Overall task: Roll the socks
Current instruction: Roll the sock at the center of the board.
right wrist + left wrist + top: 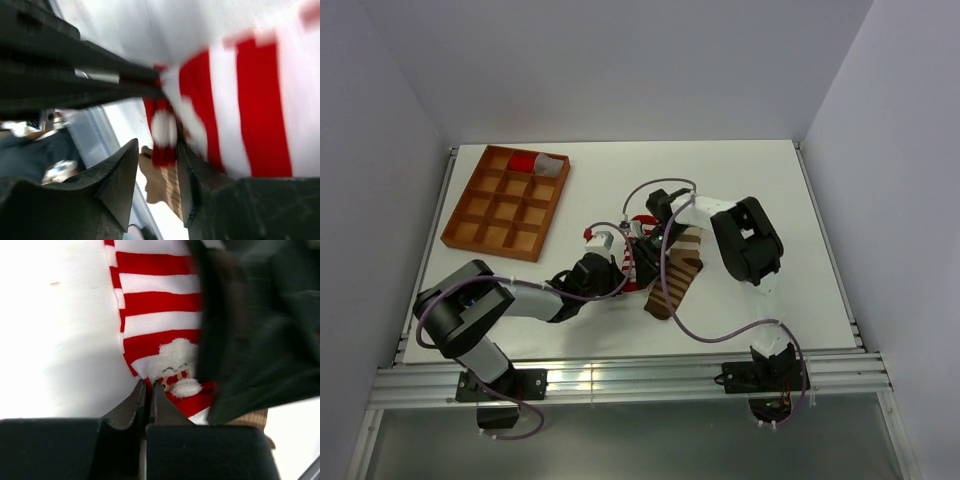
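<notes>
The red-and-white sock (160,305) lies in the middle of the table, its end with a white fluffy figure (175,357) towards my left wrist camera. My left gripper (148,386) is shut, pinching the sock's near edge. My right gripper (159,150) is open, with the sock's (260,110) red end hanging between its fingers, blurred. From above, the two grippers (625,262) (642,238) meet over this sock (633,283). The dark-brown-and-tan sock (678,275) lies flat just to the right, partly under the right arm; a tan piece (165,185) shows below the right jaws.
An orange-brown compartment tray (507,203) stands at the back left, with a red and white bundle (525,160) in its far row. The right arm's body (745,240) leans over the table's right half. A metal rail (620,375) runs along the near edge.
</notes>
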{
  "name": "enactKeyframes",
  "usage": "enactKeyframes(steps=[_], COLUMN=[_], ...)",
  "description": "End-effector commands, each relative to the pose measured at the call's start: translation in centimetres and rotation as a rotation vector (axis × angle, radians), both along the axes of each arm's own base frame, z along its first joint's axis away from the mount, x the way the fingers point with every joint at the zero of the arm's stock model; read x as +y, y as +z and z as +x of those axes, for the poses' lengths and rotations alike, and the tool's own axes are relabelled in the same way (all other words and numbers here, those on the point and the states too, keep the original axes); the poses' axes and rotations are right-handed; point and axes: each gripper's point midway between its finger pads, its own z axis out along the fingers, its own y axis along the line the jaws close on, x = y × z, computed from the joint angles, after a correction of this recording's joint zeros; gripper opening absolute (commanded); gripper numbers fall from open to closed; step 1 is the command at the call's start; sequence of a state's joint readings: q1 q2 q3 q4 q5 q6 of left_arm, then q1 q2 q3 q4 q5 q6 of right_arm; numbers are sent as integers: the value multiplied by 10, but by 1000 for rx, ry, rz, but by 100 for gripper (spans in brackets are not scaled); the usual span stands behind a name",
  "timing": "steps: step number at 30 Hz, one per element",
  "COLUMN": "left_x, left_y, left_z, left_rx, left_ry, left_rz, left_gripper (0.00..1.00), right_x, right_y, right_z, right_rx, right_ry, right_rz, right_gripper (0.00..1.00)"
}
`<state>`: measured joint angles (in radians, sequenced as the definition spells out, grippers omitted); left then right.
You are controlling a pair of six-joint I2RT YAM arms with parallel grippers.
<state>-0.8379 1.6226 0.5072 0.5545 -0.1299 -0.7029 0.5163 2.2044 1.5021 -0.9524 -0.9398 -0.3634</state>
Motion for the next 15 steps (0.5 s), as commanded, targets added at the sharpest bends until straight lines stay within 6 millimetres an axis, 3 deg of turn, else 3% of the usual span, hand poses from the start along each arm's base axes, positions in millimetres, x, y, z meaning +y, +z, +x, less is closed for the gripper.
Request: enactKeyframes(steps=[1, 6, 13, 15], left_x=[53, 75, 86, 86], left_y=[-40, -42, -38, -35], left_z=[-15, -24, -33, -34], left_rx=[128, 173, 240, 250], left_ry=[181, 284, 347, 348], left_rz=[168, 184, 208, 208], left_gripper=[0, 0, 0, 0], right_x=[-6, -16, -49, -61], right_y=[7, 10, -21, -24], right_z=[27, 27, 15, 19], right_rx=[-209, -261, -301, -322], right_ry=[0, 10, 24, 9], right_rz=[0, -11, -136, -182], right_gripper=[46, 49, 48, 48])
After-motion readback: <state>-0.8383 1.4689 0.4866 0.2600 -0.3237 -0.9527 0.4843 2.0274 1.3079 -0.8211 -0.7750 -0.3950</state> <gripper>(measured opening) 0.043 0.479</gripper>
